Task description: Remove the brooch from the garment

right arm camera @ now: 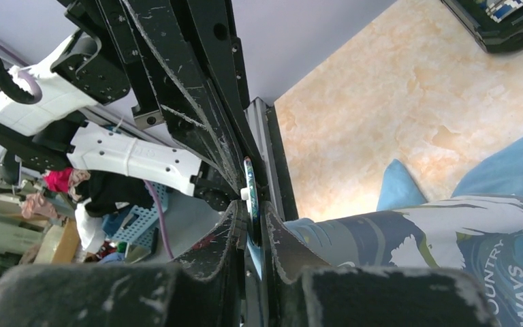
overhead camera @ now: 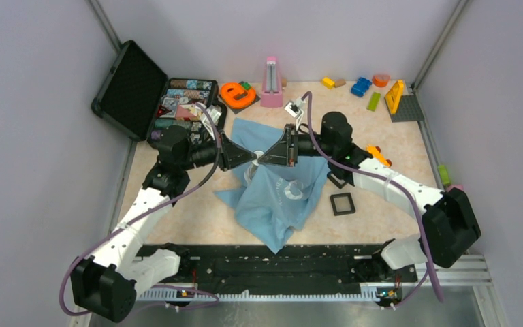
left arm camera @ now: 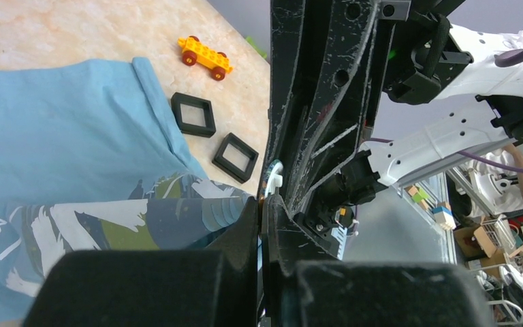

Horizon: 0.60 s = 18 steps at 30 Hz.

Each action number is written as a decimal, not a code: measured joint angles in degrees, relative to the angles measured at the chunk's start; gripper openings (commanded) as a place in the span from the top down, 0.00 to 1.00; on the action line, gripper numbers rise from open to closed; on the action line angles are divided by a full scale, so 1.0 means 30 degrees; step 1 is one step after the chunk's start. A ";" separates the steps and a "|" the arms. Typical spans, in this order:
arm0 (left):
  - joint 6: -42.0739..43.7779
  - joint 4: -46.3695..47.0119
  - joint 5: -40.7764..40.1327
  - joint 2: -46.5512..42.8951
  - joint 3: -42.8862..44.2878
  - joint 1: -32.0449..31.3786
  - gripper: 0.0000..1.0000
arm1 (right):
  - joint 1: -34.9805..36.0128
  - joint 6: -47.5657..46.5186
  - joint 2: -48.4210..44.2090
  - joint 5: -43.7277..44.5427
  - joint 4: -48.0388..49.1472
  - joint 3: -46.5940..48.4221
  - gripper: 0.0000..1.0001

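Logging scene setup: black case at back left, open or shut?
Open. The black case has its lid tipped back to the left, foam lining showing, and its tray of small items exposed.

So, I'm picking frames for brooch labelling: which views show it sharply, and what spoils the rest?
Left wrist: the brooch rim is sharp, the near fingers blurred dark. Right wrist: same foreground blur, brooch edge-on. Top external: evenly lit, sharp, but the brooch is only a speck.

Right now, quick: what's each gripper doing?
Left gripper: jaws shut at the brooch; whether they grip it or the garment, cannot tell.
Right gripper: jaws shut on the brooch.
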 measured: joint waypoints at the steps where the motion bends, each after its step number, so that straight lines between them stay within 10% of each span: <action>1: 0.0109 -0.0197 0.0007 0.0000 0.0073 -0.0007 1.00 | 0.0029 -0.0182 0.0000 -0.0080 -0.0087 0.0000 0.80; 12: 0.0255 -0.1377 -0.0073 -0.0022 0.0313 -0.0539 1.00 | 0.0794 -0.3177 -0.1450 -0.0226 -0.1173 -0.0925 0.40; 18: 0.0197 -0.1435 -0.0262 -0.0219 0.0313 -0.0532 1.00 | 0.0430 -0.3177 -0.3825 0.1268 -0.0663 -0.2739 0.38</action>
